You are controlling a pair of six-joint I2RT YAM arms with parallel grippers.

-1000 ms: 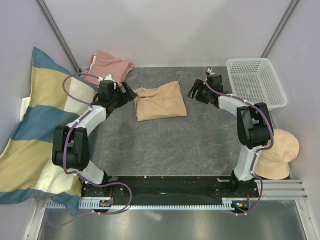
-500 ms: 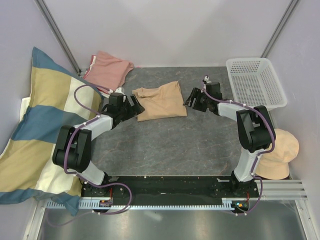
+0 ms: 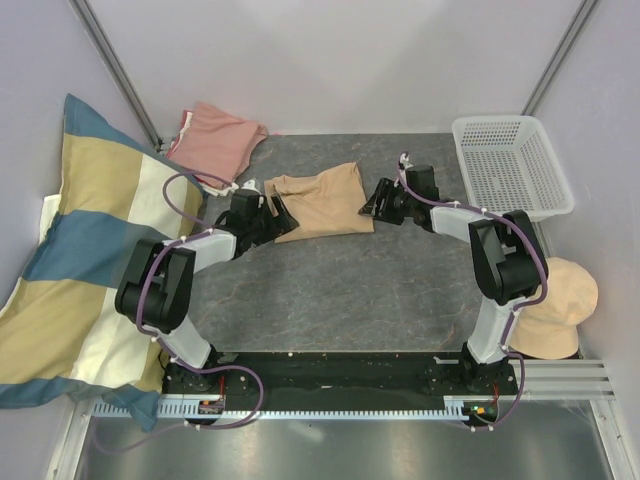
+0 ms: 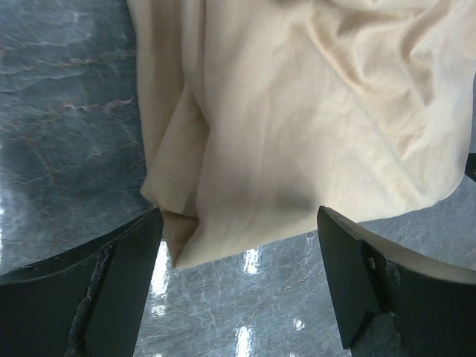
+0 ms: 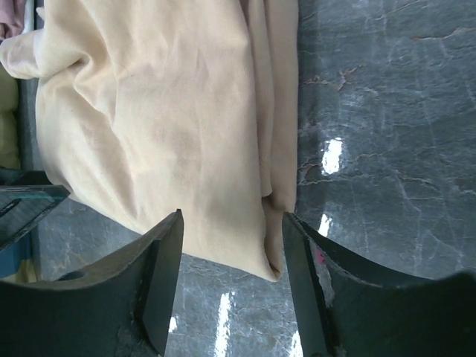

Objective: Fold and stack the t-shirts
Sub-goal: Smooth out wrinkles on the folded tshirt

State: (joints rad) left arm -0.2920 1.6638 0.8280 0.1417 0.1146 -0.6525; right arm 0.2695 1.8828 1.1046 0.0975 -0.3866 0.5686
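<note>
**A:** Where is the tan tee now?

**B:** The tan tee [image 3: 322, 203] lies folded on the grey table [image 3: 350, 290], in the far middle part, between the two arms.

**A:** And the left gripper?

**B:** The left gripper [image 4: 238, 223] is at the left side of this tee, low over the table. Its fingers [image 4: 111, 282] stand wide apart. A folded corner of the cloth lies between them. They do not press on it.

**A:** Is it the same on the right?

**B:** Almost. The right gripper [image 5: 232, 219] is at the right edge of the same tee. Its jaws are apart too, and a corner of the cloth lies between them on the table. I see no pinch on the cloth.

**A:** Where is the pink tee?

**B:** The pink tee [image 3: 215, 135] lies in the far left corner, folded flat, just beside the striped pillow [image 3: 70, 250]. It is close to the left gripper, but well apart from the right one.

**A:** What else is there?

**B:** A white basket [image 3: 510, 165] stands at the far right. A beige hat [image 3: 560, 300] lies at the right, near the base of the right arm.
</note>
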